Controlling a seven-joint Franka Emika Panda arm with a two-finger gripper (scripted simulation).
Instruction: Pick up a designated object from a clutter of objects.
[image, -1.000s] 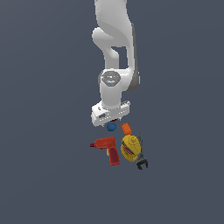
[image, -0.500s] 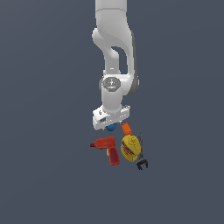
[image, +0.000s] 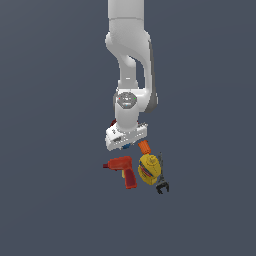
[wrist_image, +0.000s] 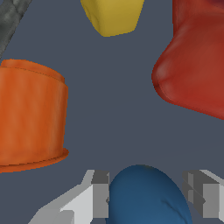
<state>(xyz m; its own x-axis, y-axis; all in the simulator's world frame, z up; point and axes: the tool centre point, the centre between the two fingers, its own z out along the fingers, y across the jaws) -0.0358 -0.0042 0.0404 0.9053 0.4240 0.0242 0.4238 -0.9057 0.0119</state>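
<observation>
Grey floor (image: 50, 200): one blue ball (wrist_image: 146, 197), one drill (image: 124, 170).

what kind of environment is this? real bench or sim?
Almost certainly a simulated scene, not a real bench: a flat, featureless grey ground with no walls or furniture, and smooth, rendered-looking clutter, a red drill, yellow container and blue ball, under a lone white arm's gripper.
</observation>
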